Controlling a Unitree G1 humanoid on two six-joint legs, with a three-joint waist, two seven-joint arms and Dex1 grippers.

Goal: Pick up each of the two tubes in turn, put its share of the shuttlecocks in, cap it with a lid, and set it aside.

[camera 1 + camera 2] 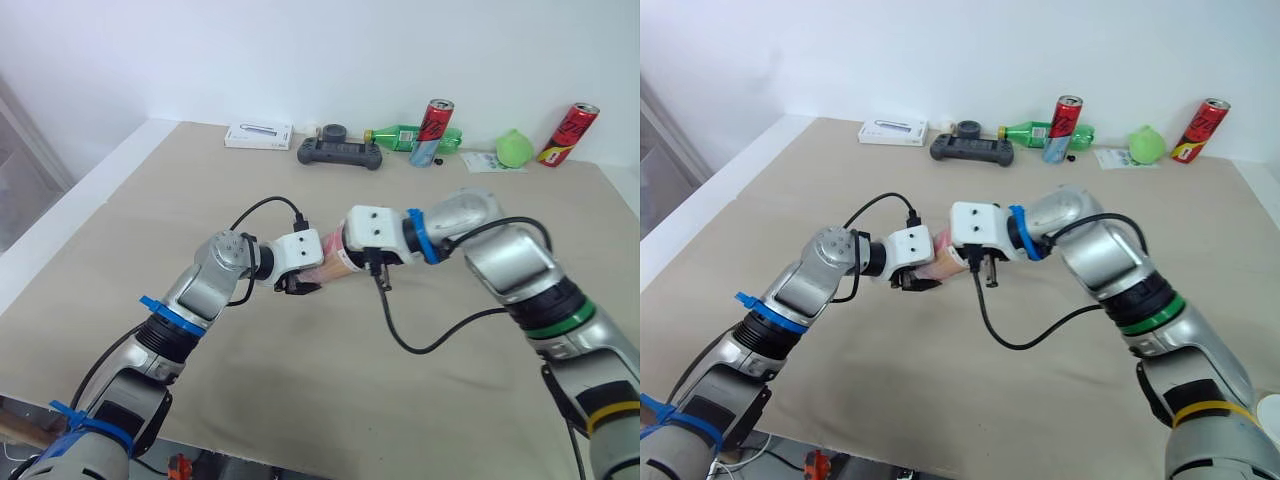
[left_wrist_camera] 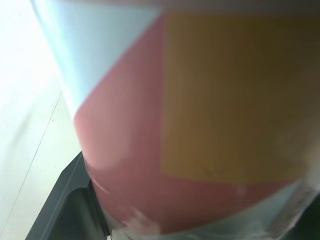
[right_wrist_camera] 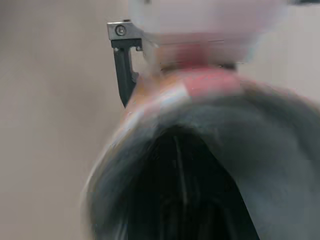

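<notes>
Grips the tube in the left hand, black fingers clenched on the end nearest that wrist. Holds it clear of the bench, tilted, rising from the left hand toward the right hand at its other end. The right hand is closed.

Seen close before the left hand: the tube's side in red, yellow and pale blue patches. Seen ahead of the right hand: a dark, blurred round shape, with one black finger of the left hand just past it.

Far beyond both hands, along the bench's back edge: a white box, a black controller, a green bottle, a red can, a green ball and a second red can.
</notes>
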